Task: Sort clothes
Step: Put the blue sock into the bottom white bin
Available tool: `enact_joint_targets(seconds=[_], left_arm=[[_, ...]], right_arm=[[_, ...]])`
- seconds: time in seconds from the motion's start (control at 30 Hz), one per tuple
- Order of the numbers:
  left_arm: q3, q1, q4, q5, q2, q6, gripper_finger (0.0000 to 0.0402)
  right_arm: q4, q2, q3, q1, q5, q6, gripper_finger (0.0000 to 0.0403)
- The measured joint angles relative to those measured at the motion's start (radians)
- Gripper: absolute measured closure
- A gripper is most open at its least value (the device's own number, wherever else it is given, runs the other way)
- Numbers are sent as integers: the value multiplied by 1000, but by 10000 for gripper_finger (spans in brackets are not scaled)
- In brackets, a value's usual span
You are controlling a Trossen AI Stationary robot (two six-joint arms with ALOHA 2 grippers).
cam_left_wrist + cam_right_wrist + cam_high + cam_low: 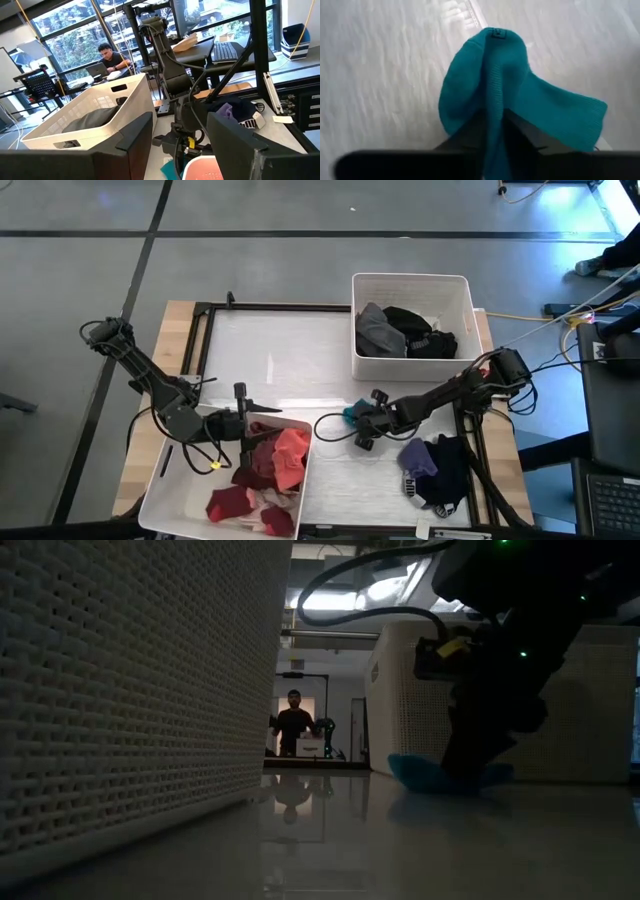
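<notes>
My right gripper (358, 422) is shut on a small teal garment (348, 414) at the middle of the table, which also shows in the low view (425, 776). My left gripper (243, 420) hangs open and empty over the far edge of the near left white bin (165, 485), which holds red, pink and maroon clothes (272, 465). Its fingers stand apart in the left wrist view (180, 125), with a pink garment (202, 171) below. A pile of purple, black and white clothes (435, 470) lies on the table at the near right. My right gripper pinches a raised fold (495, 107) near the middle of the teal garment between its two fingers (472, 137). The fingers slant down from the table's right side. The garment's two ends (570, 120) spread on the table on either side of the fingers.
A second white bin (410, 278) at the far right holds grey and black clothes (400, 332). A black frame edges the white table top (270, 350). Cables run off the table's right side. A person sits at a desk in the room beyond the table (111, 57).
</notes>
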Motion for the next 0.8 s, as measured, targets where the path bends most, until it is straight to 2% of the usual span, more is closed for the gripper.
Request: enact_joint_targets(seconds=[0.13,0.33,0.57,0.8], left_arm=[[0,0,0,0,0,2,222],[0,0,0,0,0,3,222],[0,0,-1,0,0,0,222],[0,0,1,0,0,5,222]], right_arm=[[0,1,0,0,0,-28,390],[4,-11,-2,0,2,-29,374],[-17,-106,-5,15,-5,-55,396],[-25,-217,116,87,61,-158,395]])
